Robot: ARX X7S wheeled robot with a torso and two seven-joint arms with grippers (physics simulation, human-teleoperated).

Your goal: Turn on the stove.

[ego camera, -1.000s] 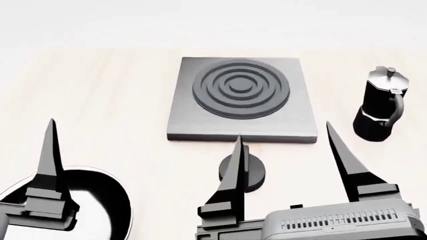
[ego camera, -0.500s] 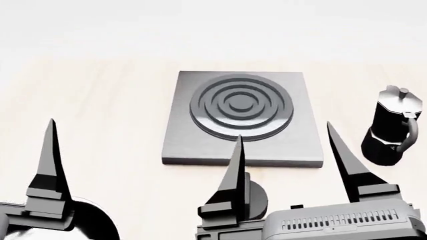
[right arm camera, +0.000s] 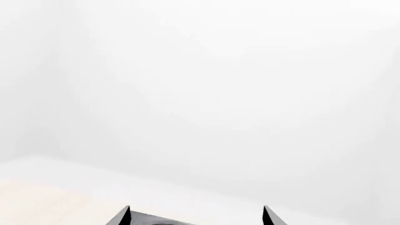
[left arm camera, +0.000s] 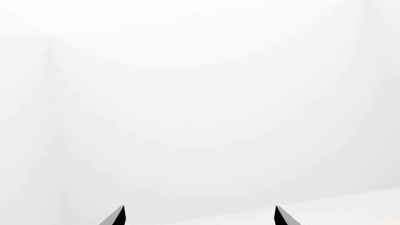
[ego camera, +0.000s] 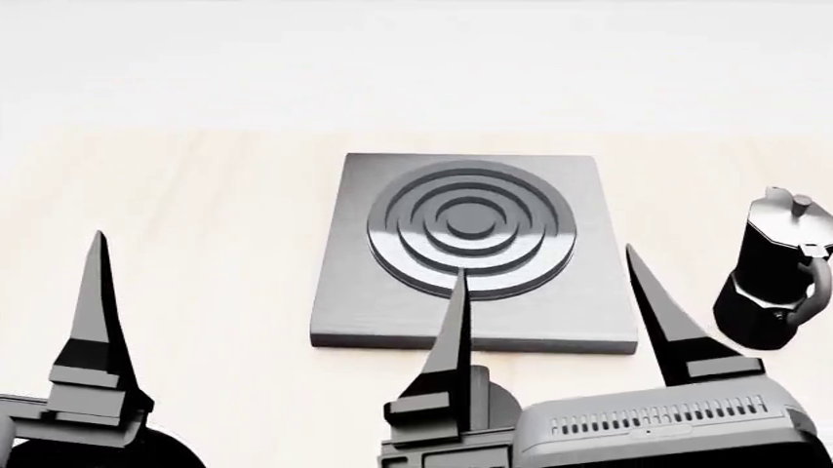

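Currently: stove (ego camera: 475, 253) at frame centre, moka pot (ego camera: 778, 283) at right edge; right gripper (ego camera: 553, 307) and left gripper (left arm camera: 198, 215) both spread open, empty.

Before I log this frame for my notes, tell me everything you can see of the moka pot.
The moka pot is black and faceted, with a narrow waist between a wider base and upper chamber, a lid with a small knob on top and a curved handle on its near right side. It looks like glossy dark metal. It stands upright on the pale wooden table, to the right of the stove and apart from it. Neither end effector touches it.
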